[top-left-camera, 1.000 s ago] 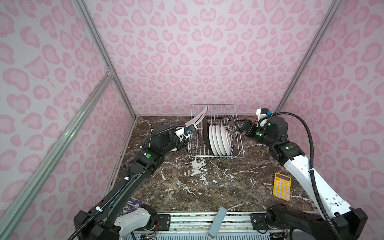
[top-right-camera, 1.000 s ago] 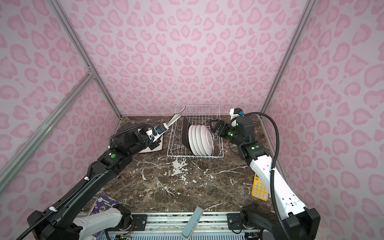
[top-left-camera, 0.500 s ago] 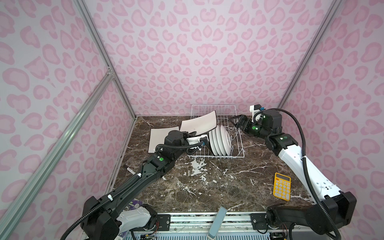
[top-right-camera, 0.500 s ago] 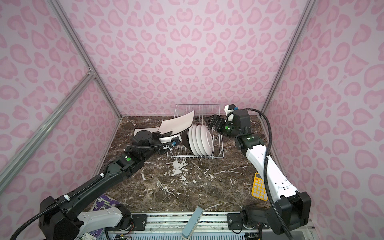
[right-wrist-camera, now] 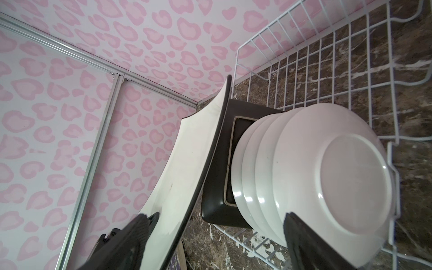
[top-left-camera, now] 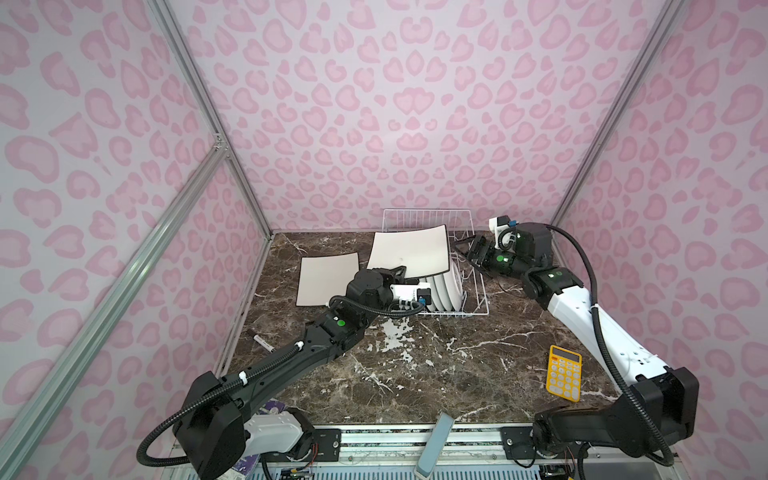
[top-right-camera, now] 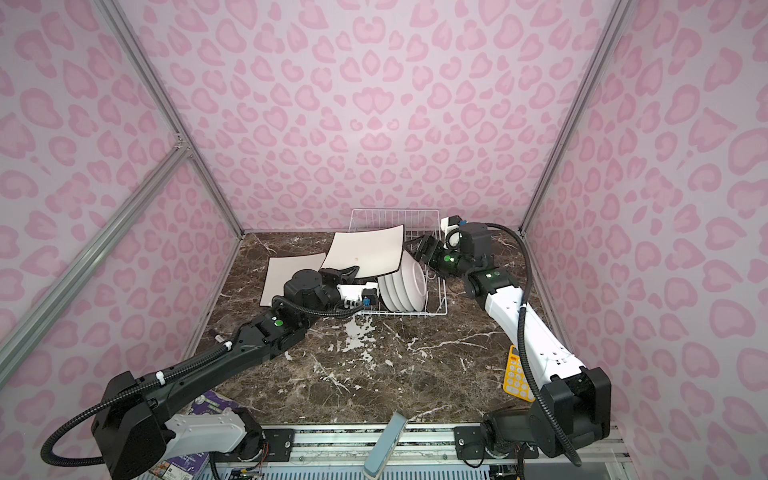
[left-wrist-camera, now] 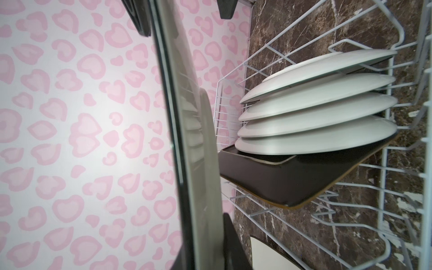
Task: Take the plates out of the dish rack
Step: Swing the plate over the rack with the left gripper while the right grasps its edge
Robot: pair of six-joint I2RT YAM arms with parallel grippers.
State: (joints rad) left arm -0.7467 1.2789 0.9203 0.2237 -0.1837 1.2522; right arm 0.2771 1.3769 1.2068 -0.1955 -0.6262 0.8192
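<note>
Four round plates (right-wrist-camera: pixel 327 187) hide brown plate (right-wrist-camera: pixel 217 212) (partly).

Left arm (top-left-camera: pixel 291 361): matte black shells are covering the long links, and a white housing (top-left-camera: pixel 270 430) is capping the base end. A black ribbed cable (top-left-camera: pixel 162 426) is looping off the shoulder, with white clips (top-left-camera: pixel 243 378) pinning it to the link. A green dot (top-left-camera: pixel 340 323) is glowing on a joint. A white camera block (top-left-camera: pixel 409 291) with a blue plug is riding the wrist.

Right arm (top-left-camera: pixel 602 332): the long link is showing white, while the joints and shoulder block (top-left-camera: pixel 669 395) are showing black. A green light (top-left-camera: pixel 504 258) is glowing by the wrist. A black ribbed hose (top-left-camera: pixel 592 282) is trailing alongside. The right gripper (right-wrist-camera: pixel 217 217) is showing black fingers (right-wrist-camera: pixel 138 233) with a textured surface.
</note>
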